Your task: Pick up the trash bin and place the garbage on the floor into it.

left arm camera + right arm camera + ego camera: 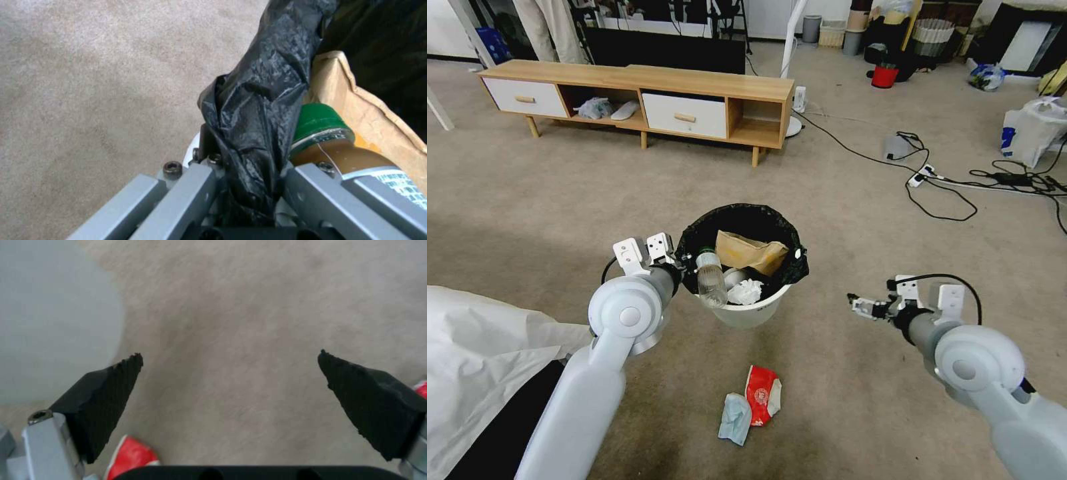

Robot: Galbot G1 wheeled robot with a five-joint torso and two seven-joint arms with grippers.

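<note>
The trash bin [746, 313], white with a black bag over its rim, is straight ahead of me. My left gripper [682, 265] is shut on its left rim; in the left wrist view the gripper [249, 186] pinches the black bag [253, 126]. Inside lie a brown paper bag [750, 252], a green-capped bottle [320, 121] and a crumpled white tissue [746, 292]. On the carpet in front of the bin lie a red-white packet [764, 395] and a light blue mask [735, 419]. My right gripper [857, 307] hangs open to the bin's right, its black pads [106, 393] wide apart above carpet.
A low wooden TV stand [640, 100] runs along the back. Cables and a power strip [924, 177] cross the floor at the right, near a white shopping bag [1030, 130]. A red bucket [884, 75] stands far back. White cloth [480, 347] covers the lower left.
</note>
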